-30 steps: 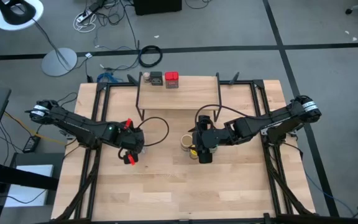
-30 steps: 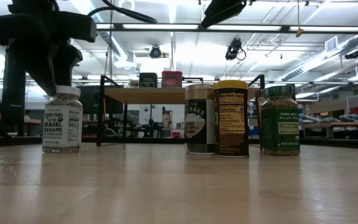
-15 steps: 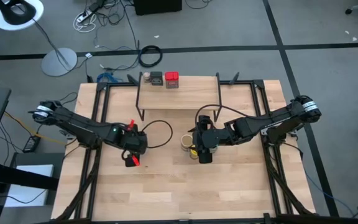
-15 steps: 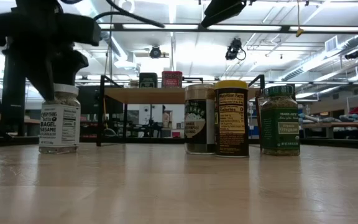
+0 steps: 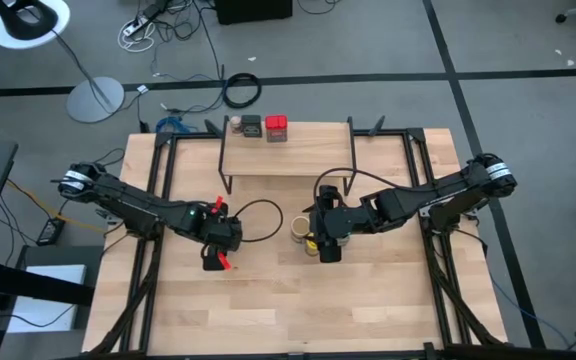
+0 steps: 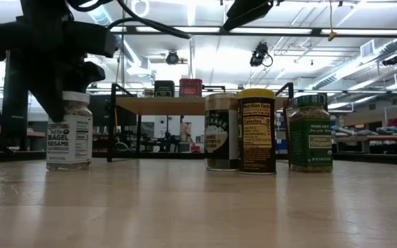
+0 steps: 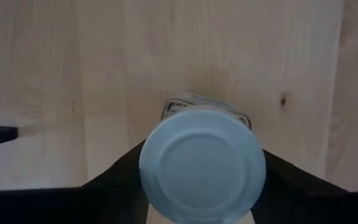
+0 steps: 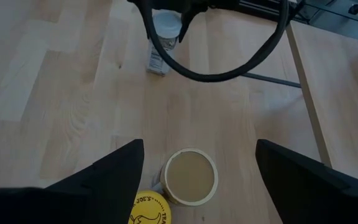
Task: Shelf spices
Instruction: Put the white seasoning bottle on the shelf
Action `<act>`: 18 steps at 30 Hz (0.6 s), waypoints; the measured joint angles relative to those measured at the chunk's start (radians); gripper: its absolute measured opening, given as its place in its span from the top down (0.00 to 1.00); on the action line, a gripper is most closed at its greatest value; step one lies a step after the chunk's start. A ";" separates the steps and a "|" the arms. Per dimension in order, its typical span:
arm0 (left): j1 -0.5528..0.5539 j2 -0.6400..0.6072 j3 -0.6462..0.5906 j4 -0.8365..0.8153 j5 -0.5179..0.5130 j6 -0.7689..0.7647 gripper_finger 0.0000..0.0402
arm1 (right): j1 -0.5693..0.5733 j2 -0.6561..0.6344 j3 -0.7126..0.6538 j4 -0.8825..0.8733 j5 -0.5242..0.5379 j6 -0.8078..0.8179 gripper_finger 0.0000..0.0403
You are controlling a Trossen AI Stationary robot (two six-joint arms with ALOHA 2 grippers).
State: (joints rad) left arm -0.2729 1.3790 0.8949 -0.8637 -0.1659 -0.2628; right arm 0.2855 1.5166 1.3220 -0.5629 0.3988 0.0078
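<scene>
The white-lidded jar (image 7: 202, 166), label reading bagel sesame in the low view (image 6: 69, 133), stands upright on the table (image 5: 268, 310), left of centre and well apart from the other jars. My left gripper (image 5: 218, 242) is on it from above, fingers (image 7: 114, 180) dark on both sides of the lid, pinching it; in the low view its base looks at or just above the wood, can't tell which. My right gripper (image 5: 326, 240) hangs over the middle cluster w/ fingers (image 8: 107, 180) spread wide, nothing between them. Under it sit the tan-capped jar (image 8: 190, 176) and, touching or just beside it, the yellow-lidded jar (image 8: 149, 211). Low view shows those two side by side (image 6: 221, 131) (image 6: 257, 131), w/ the green jar (image 6: 310, 133) near them on the right. The shelf (image 5: 286, 155) stands at the table's far edge, wooden top on thin black legs; the dark tin (image 5: 251, 126) and red tin (image 5: 277, 127) are on its top board near the left end, next to each other, w/ a small round item just left of the dark tin that's too small to tell. Beyond the table, a floor lamp (image 5: 96, 98) and a cable coil (image 5: 242, 91) on grey floor.
</scene>
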 joint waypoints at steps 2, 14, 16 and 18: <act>0.000 0.000 0.001 0.002 0.000 0.001 0.52 | 0.000 0.000 0.000 0.000 0.000 0.000 0.24; 0.013 0.004 0.170 -0.031 -0.066 0.154 0.52 | 0.048 -0.025 0.000 -0.002 0.047 -0.001 0.24; 0.029 0.004 0.228 -0.023 -0.072 0.188 0.52 | 0.061 -0.037 0.000 -0.003 0.066 -0.001 0.24; 0.050 0.004 0.288 -0.026 -0.073 0.230 0.52 | 0.076 -0.055 0.000 -0.005 0.089 -0.001 0.24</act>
State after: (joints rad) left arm -0.2234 1.3827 1.1834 -0.8896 -0.2394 -0.0331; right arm 0.3615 1.4620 1.3220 -0.5674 0.4881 0.0067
